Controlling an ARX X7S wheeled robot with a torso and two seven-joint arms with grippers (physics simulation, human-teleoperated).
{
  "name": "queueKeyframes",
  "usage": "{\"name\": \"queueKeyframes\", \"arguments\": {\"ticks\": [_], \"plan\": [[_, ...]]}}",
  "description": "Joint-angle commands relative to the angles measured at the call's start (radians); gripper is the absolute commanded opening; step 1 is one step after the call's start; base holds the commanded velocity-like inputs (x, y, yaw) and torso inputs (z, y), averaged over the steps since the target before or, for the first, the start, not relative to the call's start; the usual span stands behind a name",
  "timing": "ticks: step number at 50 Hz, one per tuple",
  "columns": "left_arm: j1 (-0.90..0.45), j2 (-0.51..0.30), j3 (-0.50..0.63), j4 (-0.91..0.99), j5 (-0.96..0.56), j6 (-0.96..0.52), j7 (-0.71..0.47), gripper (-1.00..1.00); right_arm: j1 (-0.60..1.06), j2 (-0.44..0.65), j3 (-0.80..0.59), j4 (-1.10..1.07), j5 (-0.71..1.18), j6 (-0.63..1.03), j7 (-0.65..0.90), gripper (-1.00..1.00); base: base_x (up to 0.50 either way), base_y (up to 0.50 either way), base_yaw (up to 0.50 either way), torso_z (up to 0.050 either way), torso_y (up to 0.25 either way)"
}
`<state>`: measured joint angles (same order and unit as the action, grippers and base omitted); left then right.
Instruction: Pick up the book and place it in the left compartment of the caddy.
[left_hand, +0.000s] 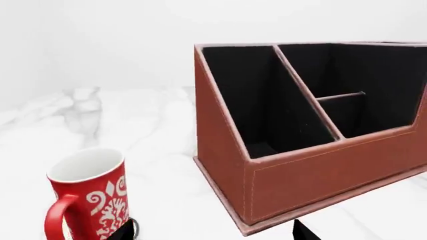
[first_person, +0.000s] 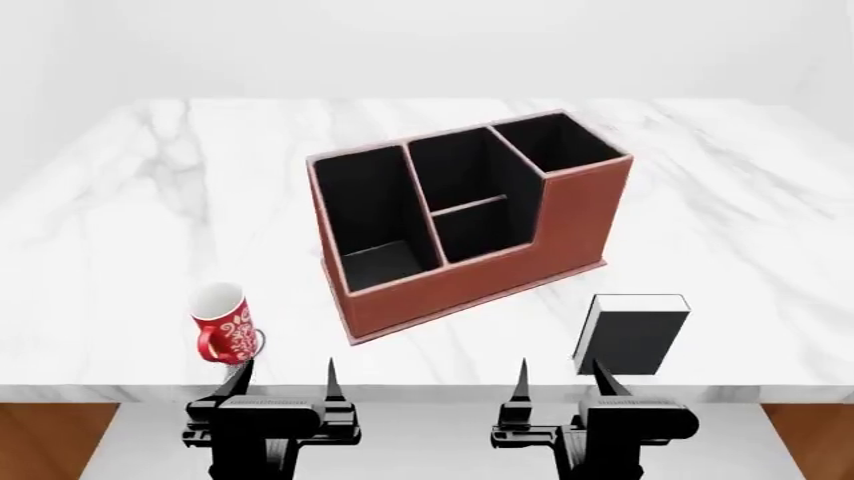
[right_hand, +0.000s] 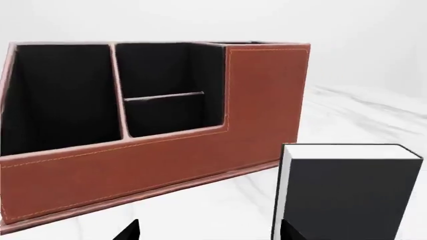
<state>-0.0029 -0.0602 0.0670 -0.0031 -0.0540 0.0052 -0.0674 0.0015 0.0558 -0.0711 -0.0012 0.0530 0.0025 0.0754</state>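
Nothing of the task looks done yet: the book (first_person: 631, 333) stands upright on the marble table (first_person: 120, 250), near its front edge and apart from the caddy (first_person: 467, 215), whose left compartment (first_person: 374, 215) holds nothing. The right gripper (first_person: 561, 378) sits low, just in front of the book, fingers spread and gripping nothing, and the left gripper (first_person: 287, 375) is likewise open beside the red mug (first_person: 223, 322) (not a task item). All 3 steps remain, I judge: grasp, carry, lower.

red patterned mug (first_person: 223, 322) upright, white marble table (first_person: 120, 220) near front edge
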Motion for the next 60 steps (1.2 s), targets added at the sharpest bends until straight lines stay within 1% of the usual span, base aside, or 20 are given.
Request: {"name": "queueKeyframes", "arguments": {"ticks": [1,24,37,38,39,40,41,42,43,44,45,46,47,49,50,51,53,56,57,60], "plan": [[0.0,-0.015,0.023,0.001,-0.015,0.002,-0.021,1.0,0.001,0.019,-0.018,0.001,0.017,0.001,0.022,1.0,0.0,-0.5,0.0,0.0,0.0],[-0.004,-0.041,0.052,-0.002,-0.04,0.005,-0.051,1.0,0.006,0.043,-0.047,0.002,0.041,0.002,0.057,1.0,0.0,-0.49,0.0,0.0,0.0],[-0.004,-0.053,0.064,0.0,-0.054,0.004,-0.067,1.0,0.005,0.057,-0.063,-0.006,0.048,0.002,0.075,1.0,0.0,-0.01,0.0,0.0,0.0],[-0.001,-0.053,0.06,0.025,-0.058,-0.037,-0.079,1.0,0.007,0.051,-0.054,-0.065,0.019,0.063,0.126,1.0,0.0,0.0,0.0,0.0,0.0],[-0.004,-0.055,0.061,0.047,-0.048,-0.084,-0.098,1.0,0.005,0.051,-0.048,-0.139,0.056,0.156,0.122,1.0,0.0,0.0,0.0,0.0,0.0],[-0.012,-0.055,0.054,0.086,-0.029,-0.167,-0.136,1.0,0.01,0.049,-0.038,-0.222,0.071,0.236,0.141,1.0,0.0,0.0,0.0,0.0,0.0],[-0.016,-0.051,0.034,0.138,-0.064,-0.237,-0.142,1.0,0.023,0.053,-0.041,-0.283,0.063,0.309,0.16,1.0,0.0,0.0,0.0,0.0,0.0],[-0.035,-0.062,0.015,0.288,-0.106,-0.387,-0.159,1.0,0.086,0.044,-0.005,-0.433,0.152,0.459,0.186,1.0,0.0,0.0,0.0,0.0,0.0],[-0.034,-0.063,0.015,0.317,-0.108,-0.418,-0.161,1.0,0.115,0.048,-0.001,-0.504,0.17,0.609,0.195,1.0,0.0,0.0,0.0,0.0,0.0],[-0.072,-0.069,-0.024,0.467,-0.209,-0.568,-0.152,1.0,0.14,0.046,0.016,-0.561,0.212,0.712,0.188,1.0,0.0,0.0,0.0,0.0,0.0],[-0.122,-0.094,-0.027,0.573,-0.238,-0.704,-0.166,1.0,0.19,0.056,0.016,-0.646,0.228,0.818,0.208,1.0,0.0,0.0,0.0,0.0,0.0],[-0.159,-0.117,-0.014,0.629,-0.227,-0.777,-0.186,1.0,0.229,0.073,-0.007,-0.695,0.206,0.881,0.237,1.0,0.0,0.0,0.0,0.0,0.0],[-0.253,-0.116,-0.068,0.727,-0.306,-0.927,-0.198,1.0,0.317,0.051,0.056,-0.813,0.287,1.005,0.234,1.0,0.0,0.0,0.0,0.0,0.0],[-0.358,-0.111,-0.114,0.793,-0.374,-1.107,-0.214,1.0,0.43,0.046,0.092,-0.877,0.319,1.127,0.263,1.0,0.0,0.0,0.0,0.0,0.0],[-0.38,-0.104,-0.131,0.799,-0.395,-1.142,-0.214,1.0,0.458,0.048,0.094,-0.879,0.324,1.17,0.272,1.0,0.0,0.0,0.0,0.0,0.0],[-0.396,-0.128,-0.098,0.804,-0.362,-1.139,-0.234,1.0,0.481,0.044,0.106,-0.883,0.34,1.199,0.269,1.0,0.0,0.0,0.0,0.0,0.0],[-0.42,-0.115,-0.127,0.811,-0.391,-1.165,-0.227,1.0,0.505,0.046,0.115,-0.894,0.352,1.228,0.272,1.0,0.0,0.0,0.0,0.0,0.0],[-0.412,-0.122,-0.123,0.822,-0.39,-1.128,-0.216,1.0,0.52,0.039,0.144,-0.907,0.379,1.261,0.265,1.0,0.0,0.0,0.0,0.0,0.0],[-0.406,-0.152,-0.078,0.822,-0.354,-1.104,-0.225,1.0,0.521,0.033,0.161,-0.912,0.394,1.269,0.257,1.0,0.0,0.0,0.0,0.0,0.0],[-0.391,-0.143,-0.094,0.79,-0.359,-1.075,-0.216,1.0,0.512,0.043,0.15,-0.899,0.383,1.245,0.263,1.0,0.0,0.0,0.0,0.0,0.0]]}}
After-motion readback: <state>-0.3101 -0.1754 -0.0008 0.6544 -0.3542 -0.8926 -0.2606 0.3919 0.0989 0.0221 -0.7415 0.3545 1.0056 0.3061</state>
